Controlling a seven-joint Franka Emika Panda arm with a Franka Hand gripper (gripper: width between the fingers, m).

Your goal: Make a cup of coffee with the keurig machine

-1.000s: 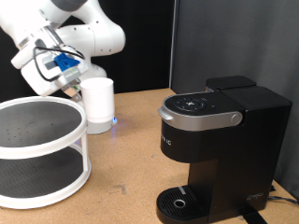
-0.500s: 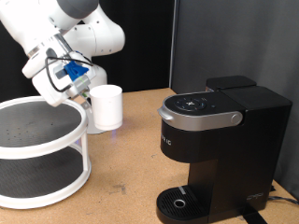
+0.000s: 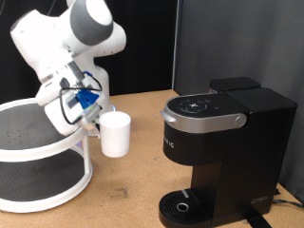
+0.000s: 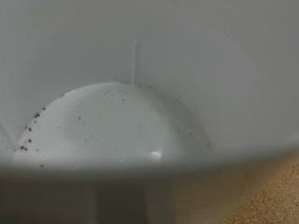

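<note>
The white cup [image 3: 116, 134] hangs upright in the air, held at its side by my gripper [image 3: 95, 122], which is shut on it. It is just to the exterior view's right of the rack and left of the keurig machine [image 3: 223, 152]. The machine is black with a grey-rimmed lid [image 3: 201, 109], which is closed, and a round drip tray [image 3: 183, 205] at its base with nothing on it. The wrist view is filled by the cup's white inside [image 4: 121, 121], with dark specks on its bottom. My fingers do not show there.
A white two-tier round rack [image 3: 38, 185] stands at the exterior view's left on the wooden table [image 3: 128, 190]. A black backdrop stands behind. The arm's white body [image 3: 66, 38] is above the rack.
The gripper has carried the cup from the back of the table, by the rack, forward and to the exterior view's right, nearer the machine.
</note>
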